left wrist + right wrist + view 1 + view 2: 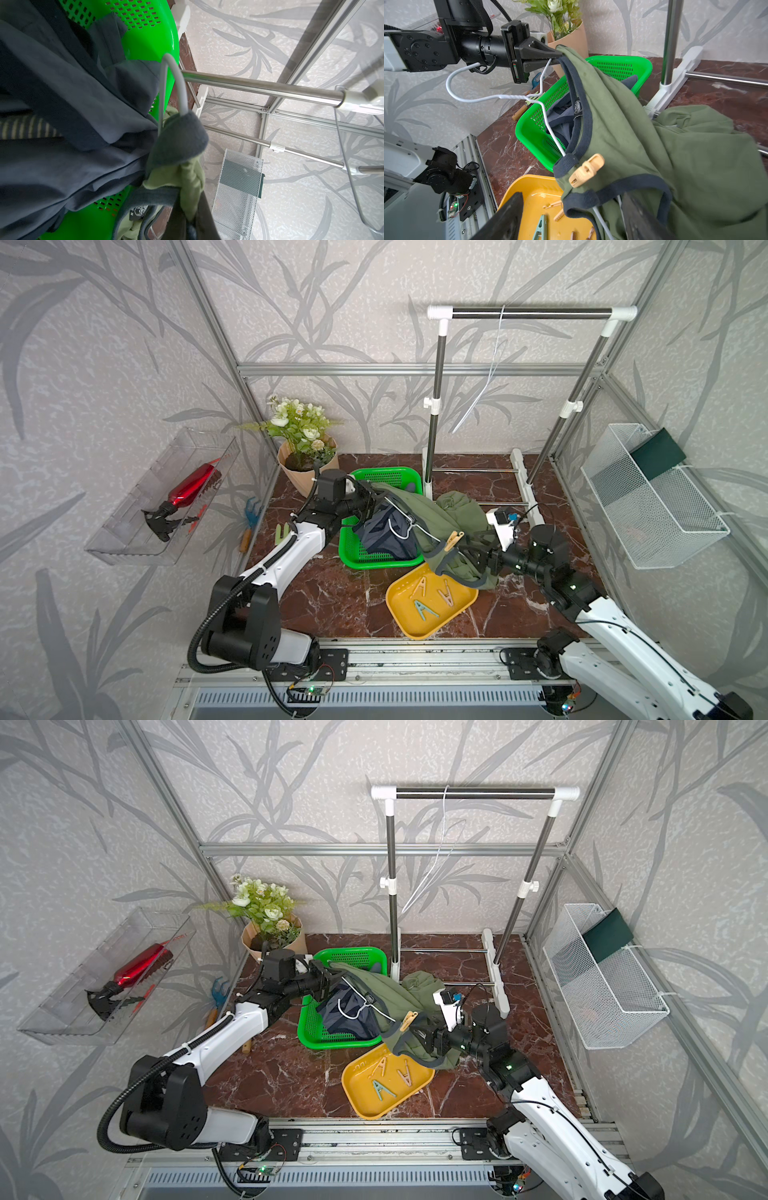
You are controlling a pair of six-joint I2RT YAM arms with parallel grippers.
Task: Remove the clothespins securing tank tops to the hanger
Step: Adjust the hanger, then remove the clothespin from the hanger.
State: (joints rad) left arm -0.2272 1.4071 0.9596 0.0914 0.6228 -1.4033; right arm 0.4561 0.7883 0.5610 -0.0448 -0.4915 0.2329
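Status: three of four clothespins are off and lying in the yellow tray point(419, 628): teal clothespin point(424, 610) plus two tan clothespins point(420, 587), all loose, none gripped. One left: the last tan clothespin point(586, 170) is clipped on the navy-trimmed strap of the olive tank top point(633, 135), pinning it to the white wire hanger point(500, 96). The slate-blue tank top point(386, 531) is bunched in the green basket point(353, 562) with no peg visible on it, so I'd call that one finished. The olive one is draped off the hanger, part over the basket, part over the tray edge, the rest slumped on the table. Left gripper point(558, 56) is pinched tight on the far shoulder end of the hanger, where the other olive strap loops over it, and holds the hanger up off the table. Right gripper point(571, 195) has its fingers spread wide with nothing held, sitting just below the last peg with the hanger wire and strap between them; not yet on the peg. Remaining, as I read it: close on the peg's tail, squeeze, pull it off, drop it in the tray. Roughly three quarters done.
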